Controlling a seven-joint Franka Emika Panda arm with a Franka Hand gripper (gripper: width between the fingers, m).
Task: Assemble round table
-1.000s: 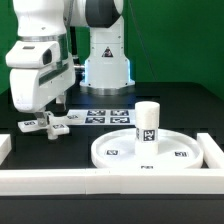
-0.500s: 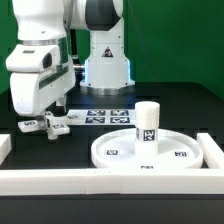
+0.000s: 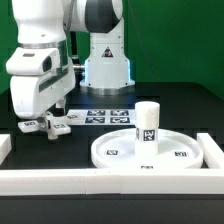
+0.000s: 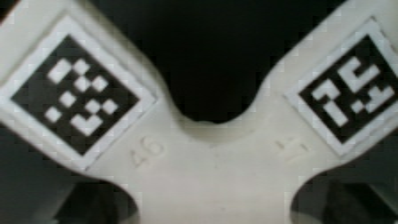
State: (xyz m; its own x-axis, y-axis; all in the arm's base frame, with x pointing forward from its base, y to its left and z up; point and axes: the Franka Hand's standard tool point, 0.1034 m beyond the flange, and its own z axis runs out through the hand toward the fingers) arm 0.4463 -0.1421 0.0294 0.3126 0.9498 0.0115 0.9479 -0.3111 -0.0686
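Note:
The cross-shaped piece (image 3: 47, 125) lies flat on the black table at the exterior view's left. My gripper (image 3: 50, 116) hangs straight above it, fingertips down on either side of its hub, jaws apart and holding nothing. The wrist view is filled by the cross-shaped piece (image 4: 214, 150), with two tagged arms spreading away from the hub. The round disc (image 3: 110, 152) lies in front of the robot's base. The short post (image 3: 147, 122) stands upright on the disc, near its middle.
The marker board (image 3: 105, 116) lies between the cross-shaped piece and the disc. The white border wall (image 3: 100, 181) runs along the front and up the exterior view's right side. The robot's base (image 3: 105, 65) stands behind.
My gripper has come down a little toward the cross-shaped piece. The piece, disc and post have not moved.

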